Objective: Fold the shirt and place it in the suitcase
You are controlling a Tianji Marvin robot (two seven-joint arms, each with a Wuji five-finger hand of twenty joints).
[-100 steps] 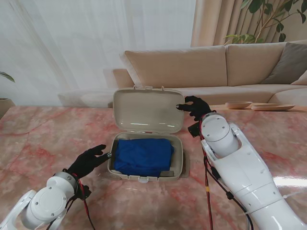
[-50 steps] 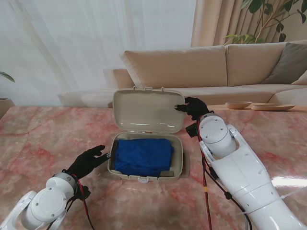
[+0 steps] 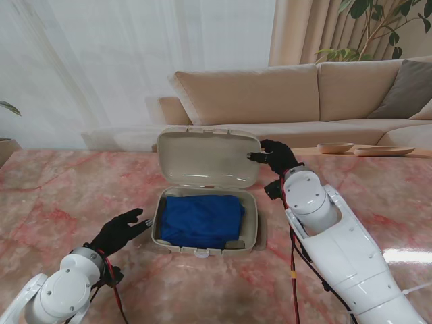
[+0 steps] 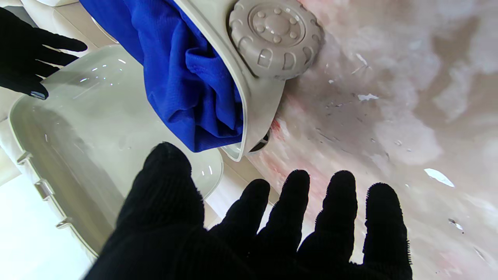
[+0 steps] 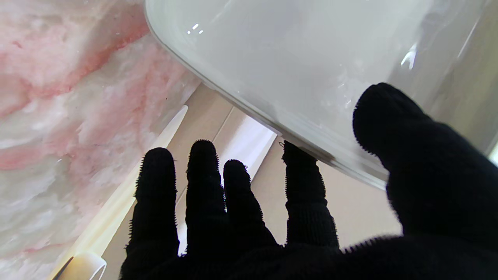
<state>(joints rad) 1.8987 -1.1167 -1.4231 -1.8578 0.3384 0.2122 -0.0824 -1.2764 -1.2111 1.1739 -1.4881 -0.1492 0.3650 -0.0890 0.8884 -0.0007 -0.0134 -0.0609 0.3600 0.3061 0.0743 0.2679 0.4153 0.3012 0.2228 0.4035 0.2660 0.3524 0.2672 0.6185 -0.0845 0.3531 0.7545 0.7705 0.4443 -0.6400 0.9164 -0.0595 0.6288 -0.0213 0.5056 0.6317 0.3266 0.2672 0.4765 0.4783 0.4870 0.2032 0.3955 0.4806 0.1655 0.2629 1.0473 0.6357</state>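
Observation:
The beige suitcase stands open on the pink marble table, its base rim [image 3: 156,226] nearer to me and its lid [image 3: 206,158] raised behind. A folded blue shirt [image 3: 201,219] lies inside the base; in the left wrist view the shirt [image 4: 183,77] bulges at the rim beside a suitcase wheel [image 4: 274,37]. My right hand [image 3: 273,156] rests against the lid's right edge. In the right wrist view the lid [image 5: 291,58] sits between thumb and fingers [image 5: 303,182]. My left hand [image 3: 120,231] hovers open above the table left of the suitcase, apart from it.
A beige sofa [image 3: 304,94] stands behind the table. Two shallow wooden dishes [image 3: 335,147] [image 3: 381,150] sit on the far right of the table. Bare marble [image 3: 67,189] stretches to the left of the suitcase.
The lid has tipped slightly forward towards me with my right hand on its edge. My left hand has drawn back from the suitcase's left side.

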